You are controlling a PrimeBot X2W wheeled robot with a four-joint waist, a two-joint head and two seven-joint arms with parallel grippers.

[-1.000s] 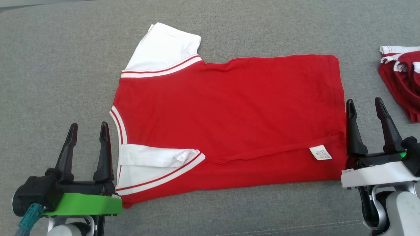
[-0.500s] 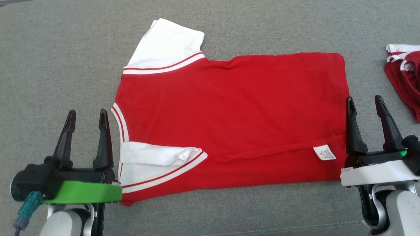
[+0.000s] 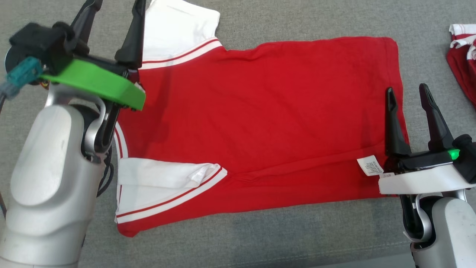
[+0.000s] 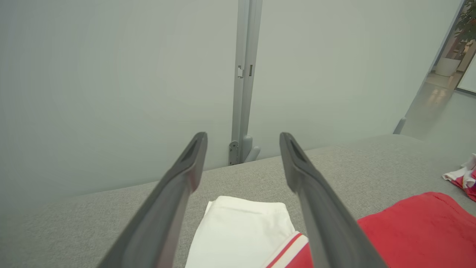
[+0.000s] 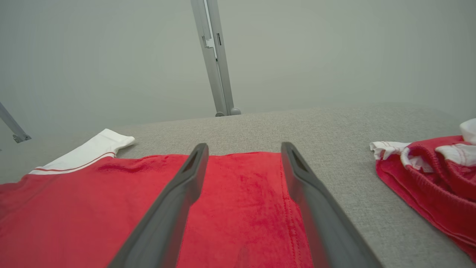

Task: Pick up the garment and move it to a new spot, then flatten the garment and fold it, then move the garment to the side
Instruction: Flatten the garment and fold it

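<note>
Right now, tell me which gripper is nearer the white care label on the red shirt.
Right. The right gripper is at the shirt hem, the care label just beside its base. The left gripper is across the shirt, by the far white sleeve.

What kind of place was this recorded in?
Probably an indoor lab or office test area: a grey fabric-covered work surface holding a red garment, pale frosted partition panels joined by a metal post, and a potted plant beyond.

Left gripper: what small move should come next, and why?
Probably lower the left gripper and pinch the far sleeve: its jaws stand open above that sleeve, which lies unfolded, while the near sleeve is already folded onto the shirt.
</note>
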